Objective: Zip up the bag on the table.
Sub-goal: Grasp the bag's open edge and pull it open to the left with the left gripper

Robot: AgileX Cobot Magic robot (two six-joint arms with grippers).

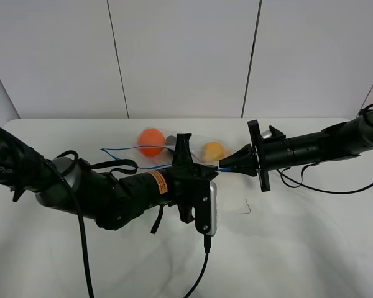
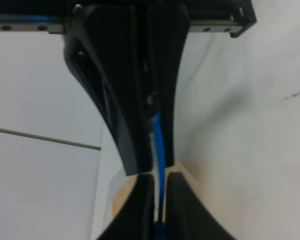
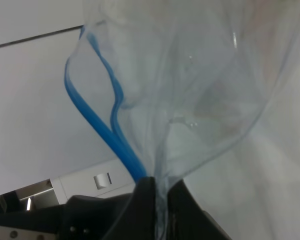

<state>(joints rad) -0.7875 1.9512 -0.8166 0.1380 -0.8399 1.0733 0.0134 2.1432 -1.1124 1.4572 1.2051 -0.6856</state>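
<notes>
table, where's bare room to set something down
Widest bare table: front right, between the right arm and the front edge. Smaller patch front centre, between arm cable and camera cable. Crowded mid-table, where left pincer and right pincer grip the bag.

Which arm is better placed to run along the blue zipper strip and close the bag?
Left. The left fingers pinch the blue strip beside the right fingers, which anchor the bag; the open stretch lies leftward.
</notes>
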